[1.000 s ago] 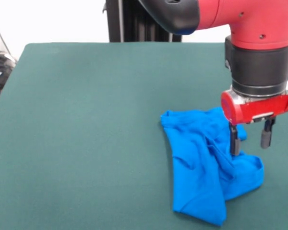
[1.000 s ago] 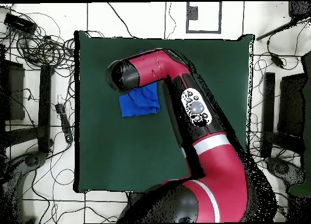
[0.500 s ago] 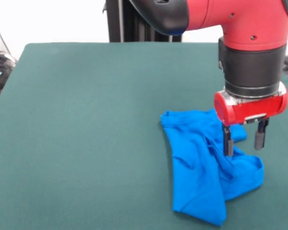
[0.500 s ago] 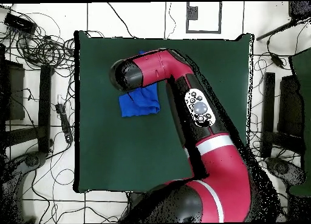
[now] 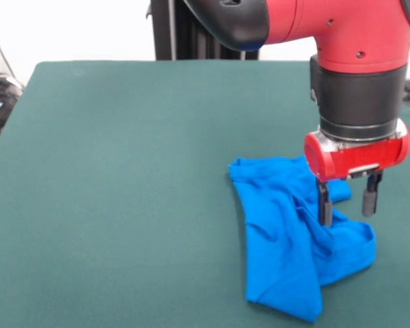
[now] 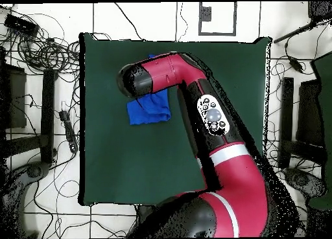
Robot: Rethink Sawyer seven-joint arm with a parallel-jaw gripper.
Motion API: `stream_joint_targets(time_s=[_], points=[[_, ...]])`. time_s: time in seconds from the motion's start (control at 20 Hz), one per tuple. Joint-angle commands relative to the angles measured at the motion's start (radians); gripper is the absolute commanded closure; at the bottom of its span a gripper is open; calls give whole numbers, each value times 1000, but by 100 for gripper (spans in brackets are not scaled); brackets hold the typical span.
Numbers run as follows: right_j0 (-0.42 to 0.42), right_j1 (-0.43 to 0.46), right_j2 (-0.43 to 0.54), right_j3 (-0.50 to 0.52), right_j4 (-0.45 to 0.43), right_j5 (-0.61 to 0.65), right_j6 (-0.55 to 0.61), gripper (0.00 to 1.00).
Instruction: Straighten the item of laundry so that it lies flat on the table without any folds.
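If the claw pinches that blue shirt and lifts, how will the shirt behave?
The blue shirt lies crumpled in soft folds, so it will probably drape limply from the open claw. It looks thin, so likely light. On the felt-like table it may bunch rather than slide.

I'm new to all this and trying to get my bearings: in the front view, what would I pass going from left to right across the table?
Bare green table → crumpled blue T-shirt → the robot's open tool, poised over the shirt's right part.
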Motion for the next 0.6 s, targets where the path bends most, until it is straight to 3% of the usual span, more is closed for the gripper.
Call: stream_joint_targets(time_s=[0.05,0.6], points=[[25,68,15,80,-57,-64,-220,0],[18,71,15,96,-63,-84,-215,0]])
